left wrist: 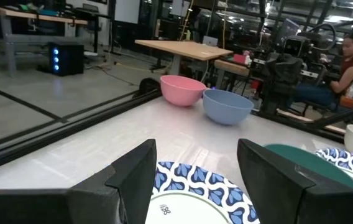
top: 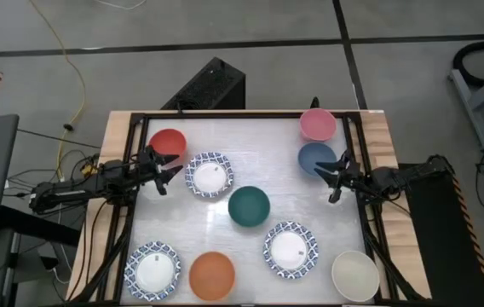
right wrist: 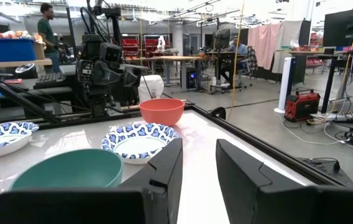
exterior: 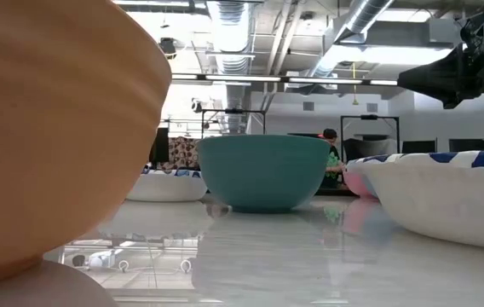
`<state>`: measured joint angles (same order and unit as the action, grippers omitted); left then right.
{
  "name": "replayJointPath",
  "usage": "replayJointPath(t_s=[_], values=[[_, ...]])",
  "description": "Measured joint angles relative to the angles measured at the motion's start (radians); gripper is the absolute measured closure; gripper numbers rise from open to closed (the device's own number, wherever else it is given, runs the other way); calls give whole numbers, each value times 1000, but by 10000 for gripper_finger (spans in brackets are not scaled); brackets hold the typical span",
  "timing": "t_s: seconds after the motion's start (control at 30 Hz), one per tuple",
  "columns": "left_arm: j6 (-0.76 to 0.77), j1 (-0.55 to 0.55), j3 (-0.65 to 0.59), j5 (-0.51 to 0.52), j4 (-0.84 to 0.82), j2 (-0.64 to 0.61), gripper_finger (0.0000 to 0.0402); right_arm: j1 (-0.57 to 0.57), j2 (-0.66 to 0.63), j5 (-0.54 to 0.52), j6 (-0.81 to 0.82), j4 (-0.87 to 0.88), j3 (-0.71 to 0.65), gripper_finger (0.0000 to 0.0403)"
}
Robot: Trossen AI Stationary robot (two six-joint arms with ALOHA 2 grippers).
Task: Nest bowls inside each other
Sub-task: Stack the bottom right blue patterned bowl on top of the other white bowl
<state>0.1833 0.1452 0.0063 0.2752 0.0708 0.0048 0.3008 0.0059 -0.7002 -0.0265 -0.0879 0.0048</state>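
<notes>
I see the glossy white desk (top: 250, 153) carrying 6 bowls, none nested yet, all well apart except pink (top: 318, 124) and blue (top: 316, 157), which sit just beside each other. The cream bowl (top: 355, 275) looks widest, then orange (top: 212, 275), dark green (top: 249, 205) at centre, and red (top: 168, 142). They look like light, stiff, smooth matte plastic, round with thin rims; I judge a pinch over 1 rim wall is the best hold, though it may slip. My left tool (top: 167, 169) hangs open beside the red bowl; my right tool (top: 334, 176), partly open and empty, hangs beside the blue one.
</notes>
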Motion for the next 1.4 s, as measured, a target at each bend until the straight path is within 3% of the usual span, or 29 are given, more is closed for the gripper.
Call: replayJointPath(t_s=[0.37, 0.7, 0.97, 1.27, 1.4], values=[[0, 0, 0, 1, 3, 0, 187, 0, 0, -1, -5, -1, 0, 285], [93, 0, 0, 76, 9, 0, 187, 0, 0, -2, 0, -1, 0, 285], [140, 0, 0, -7, 5, 0, 187, 0, 0, -3, 0, -2, 0, 285], [142, 0, 0, 17, 5, 0, 187, -15, 0, -7, -32, -23, 8, 285], [151, 0, 5, -57, -4, 2, 187, -16, 0, -5, 15, -36, 39, 285]])
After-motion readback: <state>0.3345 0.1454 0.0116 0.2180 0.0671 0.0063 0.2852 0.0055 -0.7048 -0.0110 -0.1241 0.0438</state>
